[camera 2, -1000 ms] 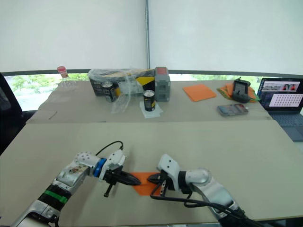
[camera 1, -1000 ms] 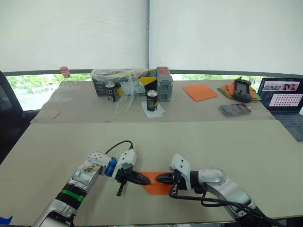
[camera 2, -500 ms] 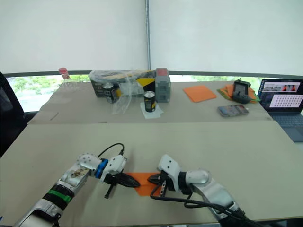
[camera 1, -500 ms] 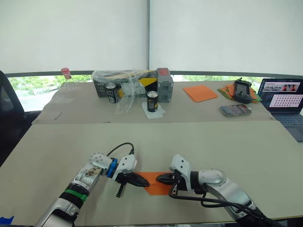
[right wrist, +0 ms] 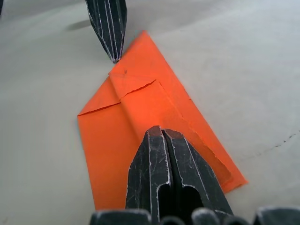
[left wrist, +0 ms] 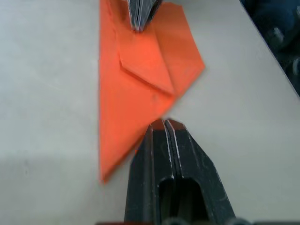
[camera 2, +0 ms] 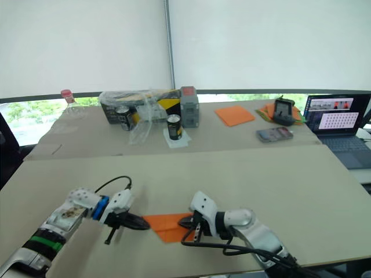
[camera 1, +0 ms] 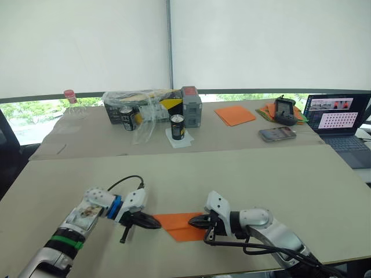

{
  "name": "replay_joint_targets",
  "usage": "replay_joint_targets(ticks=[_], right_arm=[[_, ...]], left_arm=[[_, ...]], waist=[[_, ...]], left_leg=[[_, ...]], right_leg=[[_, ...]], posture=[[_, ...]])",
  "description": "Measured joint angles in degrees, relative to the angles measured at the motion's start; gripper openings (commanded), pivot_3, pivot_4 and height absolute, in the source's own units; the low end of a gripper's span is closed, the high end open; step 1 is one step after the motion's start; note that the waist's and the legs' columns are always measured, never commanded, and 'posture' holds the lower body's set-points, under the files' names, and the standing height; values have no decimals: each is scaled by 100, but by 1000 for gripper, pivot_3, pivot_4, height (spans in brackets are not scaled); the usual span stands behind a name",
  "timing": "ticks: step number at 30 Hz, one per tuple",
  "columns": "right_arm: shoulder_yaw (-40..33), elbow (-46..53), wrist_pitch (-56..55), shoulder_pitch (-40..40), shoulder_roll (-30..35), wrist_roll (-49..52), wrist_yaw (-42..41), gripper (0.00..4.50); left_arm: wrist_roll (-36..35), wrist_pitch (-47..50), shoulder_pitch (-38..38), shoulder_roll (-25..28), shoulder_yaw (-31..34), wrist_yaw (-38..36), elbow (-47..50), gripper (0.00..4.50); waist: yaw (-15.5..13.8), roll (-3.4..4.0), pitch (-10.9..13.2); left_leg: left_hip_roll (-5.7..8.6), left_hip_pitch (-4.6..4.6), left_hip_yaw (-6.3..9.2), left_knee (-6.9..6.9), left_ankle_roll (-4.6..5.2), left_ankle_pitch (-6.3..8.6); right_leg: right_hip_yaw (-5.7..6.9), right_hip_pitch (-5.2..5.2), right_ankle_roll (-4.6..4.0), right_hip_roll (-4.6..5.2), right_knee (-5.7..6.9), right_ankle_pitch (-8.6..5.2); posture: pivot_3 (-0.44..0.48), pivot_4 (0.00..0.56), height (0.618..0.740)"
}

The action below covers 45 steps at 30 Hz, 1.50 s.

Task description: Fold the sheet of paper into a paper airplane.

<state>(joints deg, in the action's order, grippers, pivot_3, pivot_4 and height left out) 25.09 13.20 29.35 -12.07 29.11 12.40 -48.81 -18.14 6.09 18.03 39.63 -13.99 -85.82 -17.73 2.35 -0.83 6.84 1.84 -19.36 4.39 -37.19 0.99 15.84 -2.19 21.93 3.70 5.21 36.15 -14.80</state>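
The sheet of paper [camera 1: 181, 225] lies flat on the near table, folded into a bright-orange pointed wedge with sharp creases, its point toward my left. My left gripper [camera 1: 156, 223] is shut, and its tip rests at the paper's edge near the point [left wrist: 140, 84]. My right gripper [camera 1: 195, 220] is shut too, its fingertips pressing down on the middle of the folded paper [right wrist: 117, 136]. The two tips face each other across the paper, a short gap apart. In the right wrist view the left gripper's fingers [right wrist: 111, 28] touch the wedge's far corner.
On the far table stand a wrapped box [camera 1: 148, 104], two cans [camera 1: 177, 126], a bottle [camera 1: 69, 101], a stack of orange sheets [camera 1: 235, 114], an orange-and-green pile [camera 1: 272, 110], a phone [camera 1: 277, 134] and a laptop [camera 1: 339, 121]. The near table's front edge [camera 1: 174, 271] runs just below the grippers.
The camera has swung, shifting the whole picture. My left gripper has slid a little to the left, uncovering more of the paper's pointed end. The right gripper stays pressed on the paper.
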Motion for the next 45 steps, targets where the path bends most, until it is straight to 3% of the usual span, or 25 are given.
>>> replay_joint_targets(ticks=[4, 10, 16, 20, 22, 29, 31, 34, 45], right_arm=[[-51, -16, 0, -30, 2, 0, -29, 17], [-65, -11, 0, -18, -13, 1, -76, 17], [-116, 95, 0, 125, -17, 1, 55, 17], [-163, 91, 9, 199, -8, -6, 156, 17], [-170, 96, 18, 225, -3, -14, 188, 17], [-210, 312, 109, 314, 66, -8, 263, 17], [-205, 379, 111, 321, 66, 15, 253, 17], [-161, 412, 131, 314, 38, 17, 272, 17], [-131, 413, 245, 234, 20, 16, 273, 17]], left_arm=[[-509, 961, 13, -247, 290, 201, 476, 0], [-630, 1270, 27, -330, 149, 195, 1370, 0], [282, 292, 6, -431, -509, 233, 824, 0], [519, -877, 229, -683, -664, 144, 140, 0], [525, -1104, 301, -770, -678, 118, -92, 0], [48, -174, 189, -905, -447, 69, 175, 0], [-131, 189, 168, -899, -378, 87, 459, 0], [-218, 533, 193, -843, -269, 213, 785, 0], [326, -157, 108, -783, -453, 393, 495, 0]], waist=[[-74, -39, 24], [-67, -41, 26], [-109, -40, 27], [-204, -28, 16], [-228, -23, 14], [-268, -26, 19], [-230, -34, 21], [-189, -28, 26], [-153, -26, 46]], left_leg=[[-3, -32, 7, -9, -8, -6], [6, -36, -3, -5, -9, -6], [9, -37, -3, -4, -9, -6], [9, -7, -3, -5, -10, -6], [11, 4, -2, -6, -9, -7], [13, -28, 0, -14, -8, -8], [16, -78, 5, -25, -11, -10], [16, -84, 8, -28, -11, -9], [16, -79, 9, -22, -12, -8]], right_leg=[[12, 22, -61, -5, 3, 36], [1, 22, -66, 3, -13, 40], [2, 22, -68, 2, -17, 40], [8, 7, -68, 14, -33, 40], [6, -13, -21, 15, -40, 11], [6, 2, -6, 14, -38, 4], [7, 39, -56, 9, -21, 37], [9, 44, -60, 9, -21, 40], [14, 34, -61, 11, -31, 39]], posture=[[0, 150, 739], [0, 150, 739], [0, 150, 739], [0, 150, 739], [0, 150, 739], [0, 150, 739], [0, 150, 739], [0, 150, 739], [0, 150, 739]])
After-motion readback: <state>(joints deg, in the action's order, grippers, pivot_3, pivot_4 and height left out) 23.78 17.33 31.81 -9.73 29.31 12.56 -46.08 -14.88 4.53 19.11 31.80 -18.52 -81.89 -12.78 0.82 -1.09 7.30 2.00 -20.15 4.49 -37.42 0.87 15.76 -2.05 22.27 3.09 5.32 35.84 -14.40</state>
